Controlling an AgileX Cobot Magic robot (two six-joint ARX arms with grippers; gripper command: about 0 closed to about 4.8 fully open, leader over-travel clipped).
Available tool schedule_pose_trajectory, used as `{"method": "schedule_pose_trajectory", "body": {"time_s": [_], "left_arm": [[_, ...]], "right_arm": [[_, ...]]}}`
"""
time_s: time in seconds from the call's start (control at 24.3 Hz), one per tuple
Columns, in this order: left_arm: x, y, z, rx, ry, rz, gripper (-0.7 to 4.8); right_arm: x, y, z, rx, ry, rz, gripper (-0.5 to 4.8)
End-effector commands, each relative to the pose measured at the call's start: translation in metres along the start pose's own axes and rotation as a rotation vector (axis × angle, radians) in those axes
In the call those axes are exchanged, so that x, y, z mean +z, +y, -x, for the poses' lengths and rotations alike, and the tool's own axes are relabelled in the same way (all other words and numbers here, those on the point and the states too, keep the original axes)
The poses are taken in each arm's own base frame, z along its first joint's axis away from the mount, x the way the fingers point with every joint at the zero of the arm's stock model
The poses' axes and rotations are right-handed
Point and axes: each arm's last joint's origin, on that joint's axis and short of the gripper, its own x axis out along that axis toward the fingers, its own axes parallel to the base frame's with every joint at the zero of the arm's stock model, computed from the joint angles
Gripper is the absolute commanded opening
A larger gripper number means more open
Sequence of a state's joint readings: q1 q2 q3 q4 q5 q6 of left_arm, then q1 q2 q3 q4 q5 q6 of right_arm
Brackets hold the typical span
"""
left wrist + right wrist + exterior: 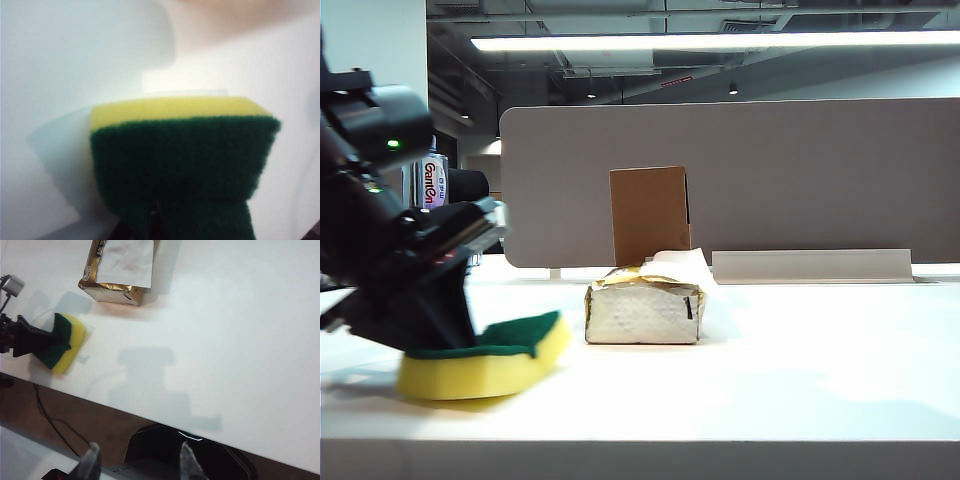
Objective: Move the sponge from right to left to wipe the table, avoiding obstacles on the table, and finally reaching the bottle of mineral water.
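The sponge (485, 358), yellow with a green top, lies on the white table (800, 370) at the left, and my left gripper (460, 332) is shut on its green layer. In the left wrist view the sponge (182, 150) fills the lower middle of the frame and hides the jaws. To its right stands the tissue pack (645, 308), with the upright cardboard box (650, 215) behind it. The bottle of mineral water (430, 180) stands at the back left, half hidden by the left arm. My right gripper (140, 465) hangs open and empty beyond the table's front edge, far from the sponge (62, 342).
A grey partition (740, 180) closes off the back of the table, with a low pale ledge (810, 265) at its foot on the right. Below the table's front edge are a black base (200, 452) and a cable (47, 415).
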State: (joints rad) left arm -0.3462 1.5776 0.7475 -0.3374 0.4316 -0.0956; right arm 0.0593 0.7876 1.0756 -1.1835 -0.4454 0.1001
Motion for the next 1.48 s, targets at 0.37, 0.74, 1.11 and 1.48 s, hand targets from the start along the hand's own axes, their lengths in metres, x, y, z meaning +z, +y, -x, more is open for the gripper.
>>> {"method": "schedule_pose_trajectory", "body": {"time_s": [0.37, 0.74, 1.11, 1.48], "left_arm": [[-0.024, 0.053, 0.032, 0.273, 0.094, 0.132, -0.05], [-0.039, 0.103, 0.069, 0.354, 0.02, 0.309, -0.05], [-0.039, 0.111, 0.086, 0.364, -0.082, 0.327, -0.05], [-0.026, 0.113, 0.088, 0.29, -0.223, 0.26, -0.05]], "right_arm": [[0.004, 0.001, 0.001, 0.005, -0.038, 0.013, 2.06], [0.005, 0.001, 0.001, 0.003, -0.051, 0.019, 2.05], [0.006, 0.001, 0.001, 0.004, -0.056, 0.022, 1.98], [0.006, 0.002, 0.001, 0.039, -0.05, 0.022, 1.98]]}}
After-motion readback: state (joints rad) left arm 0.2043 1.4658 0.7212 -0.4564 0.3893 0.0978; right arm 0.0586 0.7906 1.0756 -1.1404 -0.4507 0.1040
